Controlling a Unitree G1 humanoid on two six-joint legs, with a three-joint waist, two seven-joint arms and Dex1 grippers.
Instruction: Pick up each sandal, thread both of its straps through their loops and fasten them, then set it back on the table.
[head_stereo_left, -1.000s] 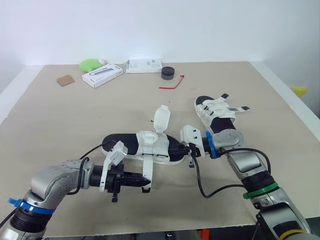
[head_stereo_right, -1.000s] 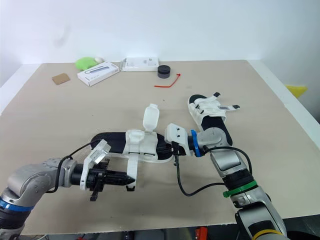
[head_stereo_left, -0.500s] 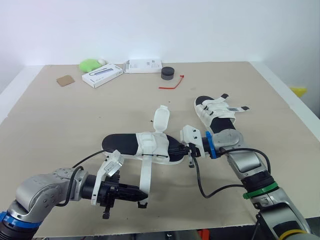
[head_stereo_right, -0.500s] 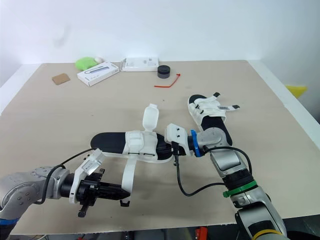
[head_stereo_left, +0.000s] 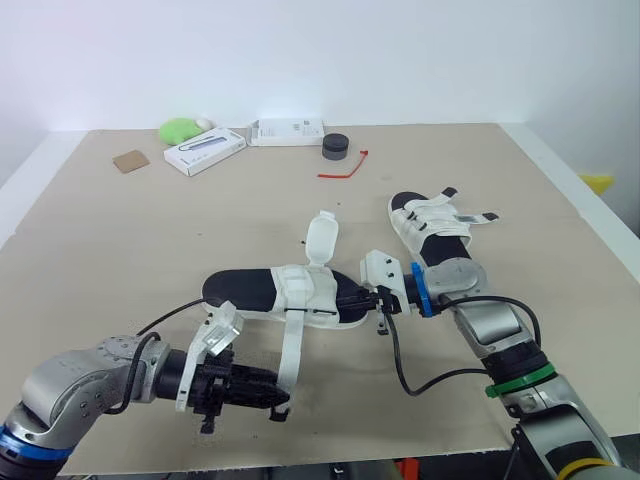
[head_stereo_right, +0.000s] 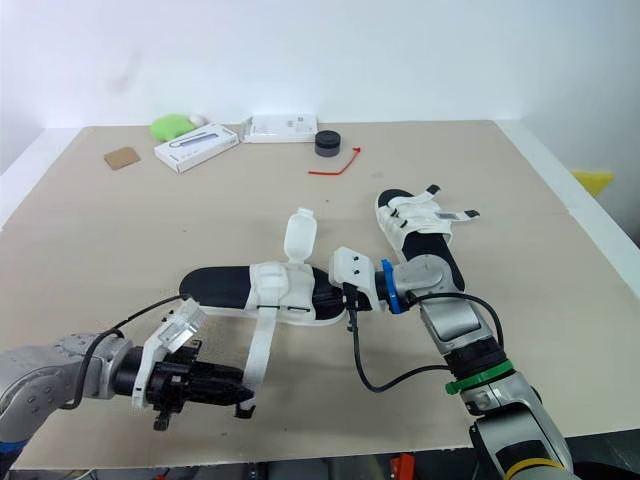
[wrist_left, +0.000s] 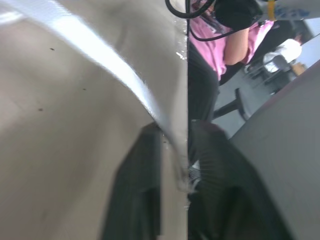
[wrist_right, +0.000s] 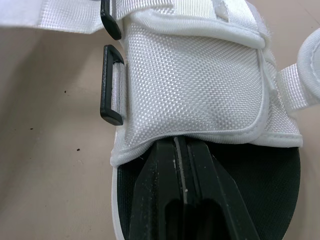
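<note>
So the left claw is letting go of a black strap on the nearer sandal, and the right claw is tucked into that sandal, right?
No: the strap is white, not black, as the left eye view shows. The left claw is letting go of it on the nearer sandal, and the right claw is tucked into that sandal.

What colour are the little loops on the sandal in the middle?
Black; the loops show best in the right wrist view.

No legible text; print on white boxes at table's far edge too small.
</note>
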